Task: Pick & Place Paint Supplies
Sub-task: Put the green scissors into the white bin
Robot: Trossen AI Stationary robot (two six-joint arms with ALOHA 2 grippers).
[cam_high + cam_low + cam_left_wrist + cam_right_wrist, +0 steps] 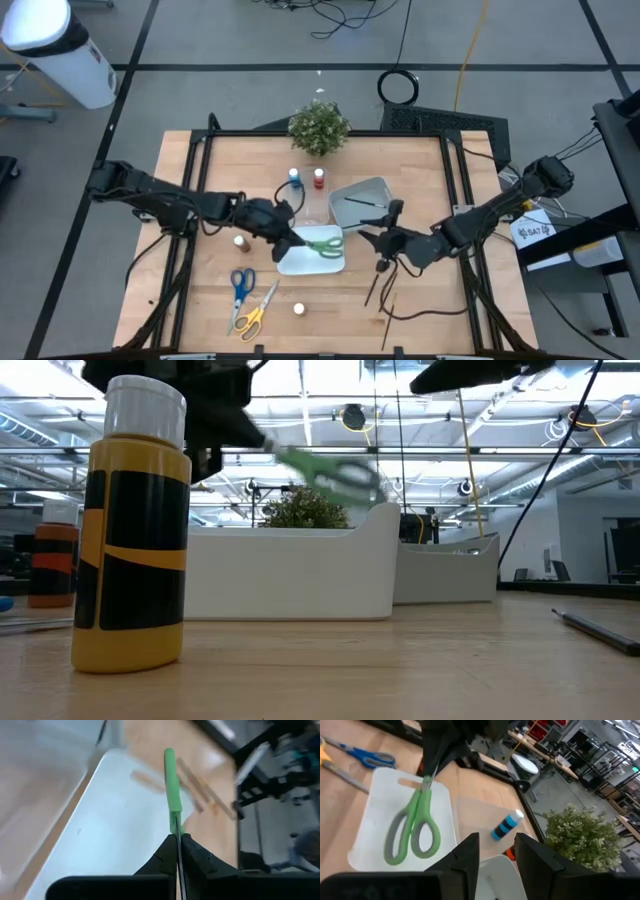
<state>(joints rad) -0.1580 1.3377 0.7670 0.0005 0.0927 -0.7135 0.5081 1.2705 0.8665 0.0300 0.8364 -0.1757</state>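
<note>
My left gripper (pixel 290 238) is shut on the green-handled scissors (pixel 326 243), held over the white tray (pixel 300 264); the low view shows the scissors (pixel 330 472) above the tray's rim (pixel 300 535). My right gripper (pixel 384 243) is open and holds nothing, between the white tray and the grey tray (pixel 372 190). A thin brush (pixel 358 201) lies in the grey tray. On the table are blue scissors (pixel 240 283), yellow scissors (pixel 255 315), three brushes (pixel 375 290), and blue (pixel 294 178), red (pixel 319 178), brown (pixel 240 242) and white-capped (pixel 298 309) bottles. My left gripper pinches the scissors' shut blades (pixel 177 827) between its two fingers, coming from the table's left. The green handles (pixel 412 837) point away from the fingers, toward the right arm. The scissors are lifted clear above the white tray (pixel 375 805).
A leafy potted plant (pixel 318 126) stands at the far edge. A clear tray (pixel 314 207) lies left of the grey tray. In the low view the yellow bottle (pixel 130 530) stands close in front. Cables (pixel 430 312) trail by the right arm.
</note>
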